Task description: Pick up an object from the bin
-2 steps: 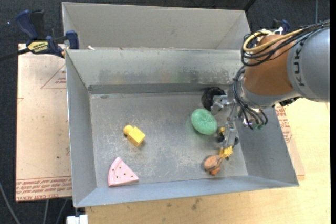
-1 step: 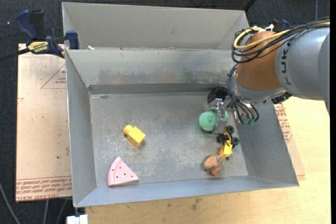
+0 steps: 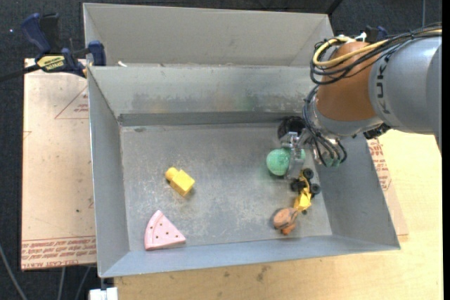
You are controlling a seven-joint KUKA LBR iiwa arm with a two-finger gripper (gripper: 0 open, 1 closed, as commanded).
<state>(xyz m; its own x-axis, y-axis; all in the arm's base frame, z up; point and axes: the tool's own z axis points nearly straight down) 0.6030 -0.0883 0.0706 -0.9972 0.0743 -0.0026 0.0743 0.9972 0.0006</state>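
My gripper (image 3: 294,145) hangs low in the right part of the bin, under the orange wrist cover. A green ball-like thing (image 3: 278,162) lies just below and left of it, touching or very near the fingertip. A small yellow and black thing (image 3: 304,192) lies a little lower right of the ball. A brown and pink lump (image 3: 285,219) rests near the bin's front wall.
A yellow block (image 3: 181,180) lies left of centre on the bin floor. A pink wedge with dark dots (image 3: 162,232) sits at the front left. The arm comes in over the bin's right wall.
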